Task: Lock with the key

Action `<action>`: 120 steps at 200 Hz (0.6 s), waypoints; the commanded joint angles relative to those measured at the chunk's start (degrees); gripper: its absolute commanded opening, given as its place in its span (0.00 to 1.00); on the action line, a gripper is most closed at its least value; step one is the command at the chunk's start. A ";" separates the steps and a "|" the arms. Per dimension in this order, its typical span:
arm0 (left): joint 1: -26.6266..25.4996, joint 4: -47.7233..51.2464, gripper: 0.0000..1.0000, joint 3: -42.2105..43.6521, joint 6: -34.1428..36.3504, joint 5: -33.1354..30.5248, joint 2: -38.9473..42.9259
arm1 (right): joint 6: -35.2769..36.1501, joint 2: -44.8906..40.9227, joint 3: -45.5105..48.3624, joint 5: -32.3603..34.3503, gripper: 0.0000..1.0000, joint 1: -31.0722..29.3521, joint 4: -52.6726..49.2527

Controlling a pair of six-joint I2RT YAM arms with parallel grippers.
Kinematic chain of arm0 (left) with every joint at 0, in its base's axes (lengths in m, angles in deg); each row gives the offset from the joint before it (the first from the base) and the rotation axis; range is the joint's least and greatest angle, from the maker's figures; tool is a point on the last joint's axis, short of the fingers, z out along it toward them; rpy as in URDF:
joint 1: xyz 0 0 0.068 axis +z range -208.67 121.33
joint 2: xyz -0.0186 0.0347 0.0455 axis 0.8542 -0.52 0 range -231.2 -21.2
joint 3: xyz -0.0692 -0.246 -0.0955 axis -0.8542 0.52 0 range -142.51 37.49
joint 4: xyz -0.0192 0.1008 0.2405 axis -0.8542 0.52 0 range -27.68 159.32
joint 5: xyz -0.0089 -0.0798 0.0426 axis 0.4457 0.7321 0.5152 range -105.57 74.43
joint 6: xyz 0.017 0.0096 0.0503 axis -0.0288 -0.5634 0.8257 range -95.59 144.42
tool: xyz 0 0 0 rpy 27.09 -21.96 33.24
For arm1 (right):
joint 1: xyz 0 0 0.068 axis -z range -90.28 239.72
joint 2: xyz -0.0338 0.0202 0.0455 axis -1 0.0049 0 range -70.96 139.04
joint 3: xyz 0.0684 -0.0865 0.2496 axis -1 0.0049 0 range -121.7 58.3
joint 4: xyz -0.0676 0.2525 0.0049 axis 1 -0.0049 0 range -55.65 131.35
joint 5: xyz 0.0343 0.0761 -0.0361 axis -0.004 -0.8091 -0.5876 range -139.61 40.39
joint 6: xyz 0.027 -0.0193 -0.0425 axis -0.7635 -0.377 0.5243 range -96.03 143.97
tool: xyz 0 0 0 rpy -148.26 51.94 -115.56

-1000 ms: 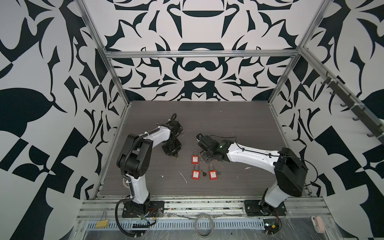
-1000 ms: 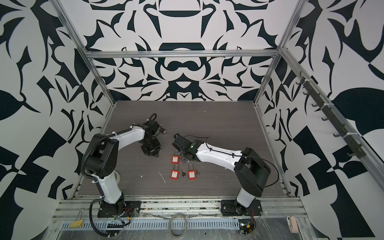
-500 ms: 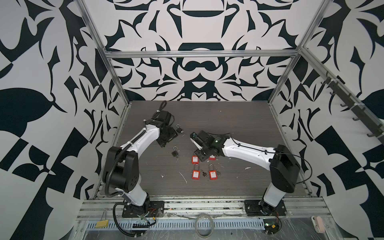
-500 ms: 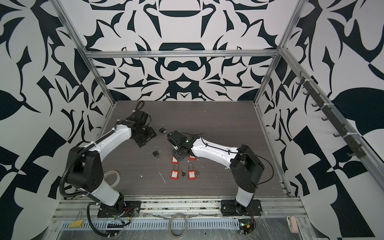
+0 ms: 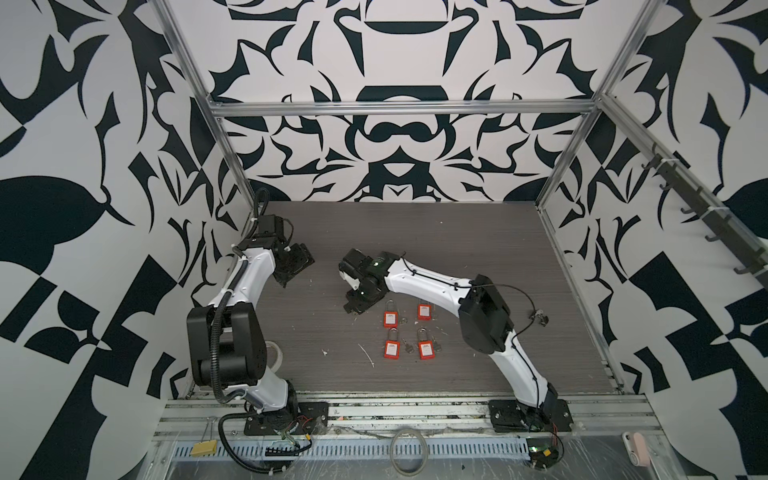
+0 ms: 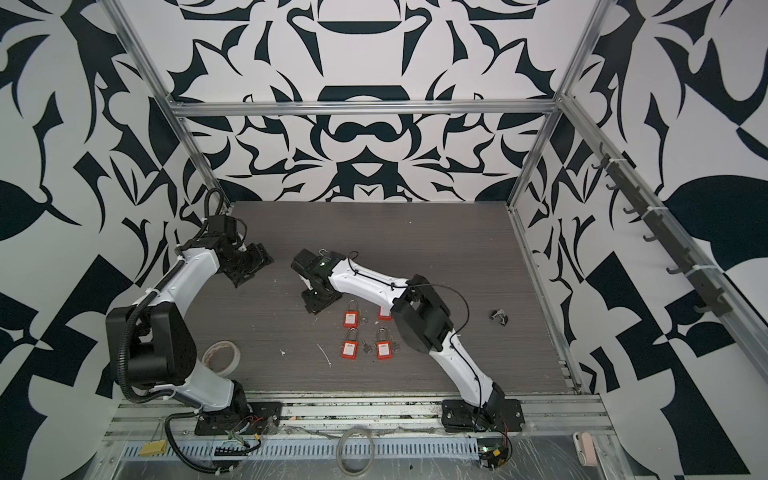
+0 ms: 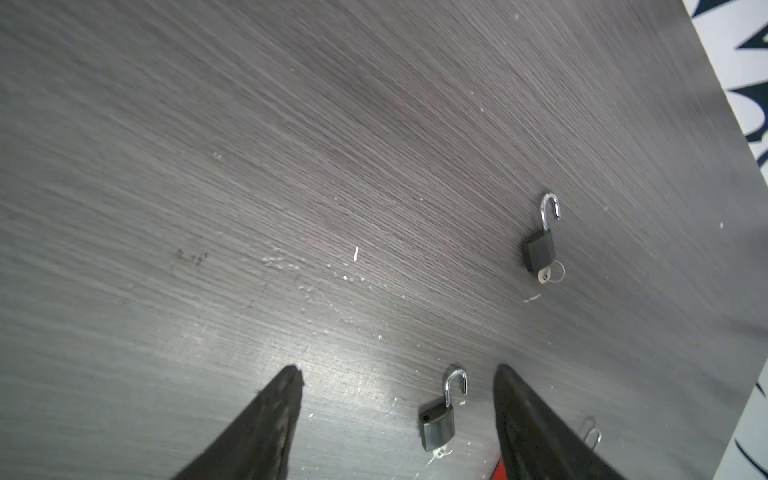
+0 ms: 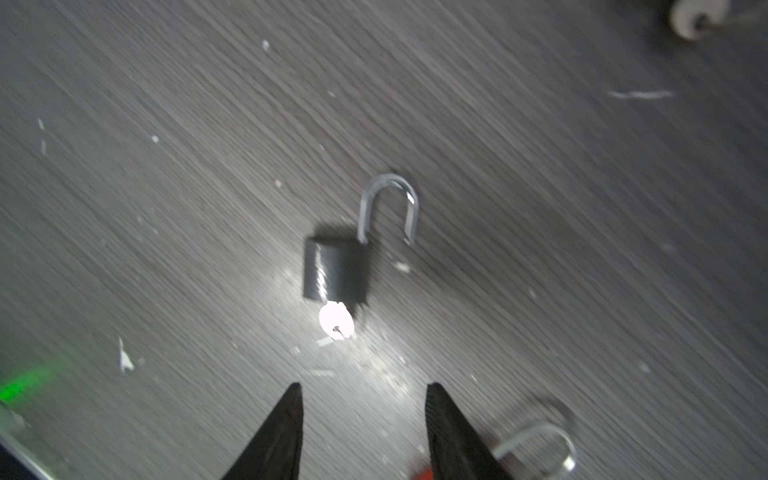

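The right fingers [image 8: 282, 432], spread and empty, sit just short of the key [image 8: 336, 321] in the base of a dark padlock [image 8: 336, 270] lying flat on the bench [image 8: 166, 166], its shackle [image 8: 388, 208] open on the far side. Likely dense, rigid and slick: pinch the body's flat faces and turn the thin key gently. The left fingers [image 7: 266, 424] are also spread and empty, and open bench extends beyond both.

Left arm [image 5: 249, 282]: elbow bent, wrist raised | left gripper [image 7: 399, 370]: jaws spread wide, gripping nothing | right arm [image 5: 424, 282]: stretched forward, wrist low | right gripper [image 8: 361, 386]: jaws partly parted, gripping nothing
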 commanded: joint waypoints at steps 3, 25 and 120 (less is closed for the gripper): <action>2.16 -0.81 0.76 1.26 4.35 4.17 -0.67 | -3.43 3.11 -8.79 -0.75 0.51 -0.69 -7.04; 3.64 -2.09 0.76 2.97 4.23 6.53 -0.82 | -4.04 6.94 -14.68 -0.24 0.51 -1.19 -9.34; 3.80 -3.45 0.76 5.61 4.52 7.64 -0.85 | -5.96 15.21 -25.69 3.64 0.50 -1.32 -14.51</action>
